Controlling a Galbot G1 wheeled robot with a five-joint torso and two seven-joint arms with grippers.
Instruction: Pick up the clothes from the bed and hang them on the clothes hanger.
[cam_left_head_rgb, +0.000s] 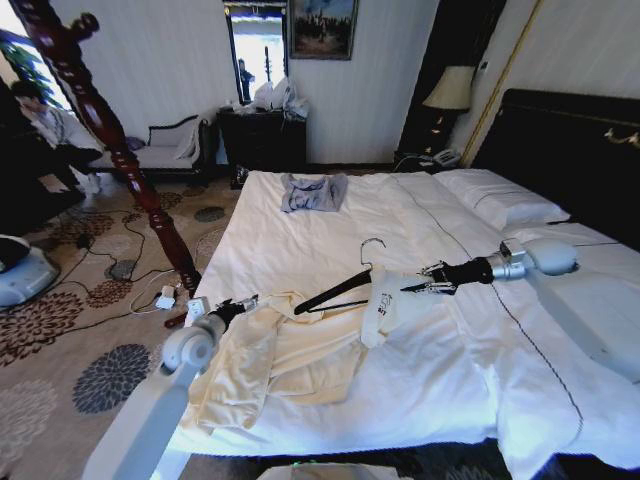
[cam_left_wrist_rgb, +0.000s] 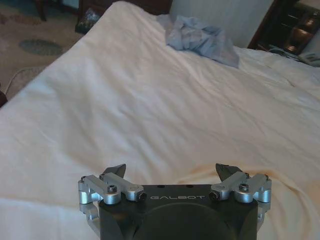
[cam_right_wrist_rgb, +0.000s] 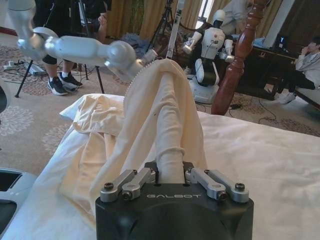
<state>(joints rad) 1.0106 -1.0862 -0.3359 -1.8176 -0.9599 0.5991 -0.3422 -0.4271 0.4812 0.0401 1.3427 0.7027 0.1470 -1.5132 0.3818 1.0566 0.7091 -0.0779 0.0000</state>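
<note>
My right gripper (cam_left_head_rgb: 412, 287) sits at about 3 o'clock from the clothes hanger (cam_left_head_rgb: 335, 291), its fingers (cam_right_wrist_rgb: 150, 176) pinched tight on a raised fold of the clothes (cam_left_head_rgb: 290, 355); from the wrist camera the cream fabric (cam_right_wrist_rgb: 165, 115) stands up between them. The rest of the garment sprawls across the bed (cam_left_head_rgb: 330, 240) near its foot edge. My left gripper (cam_left_head_rgb: 243, 301) hovers at 9 o'clock of the hanger, its fingers (cam_left_wrist_rgb: 114, 172) spread wide, gripping nothing, above the white duvet.
</note>
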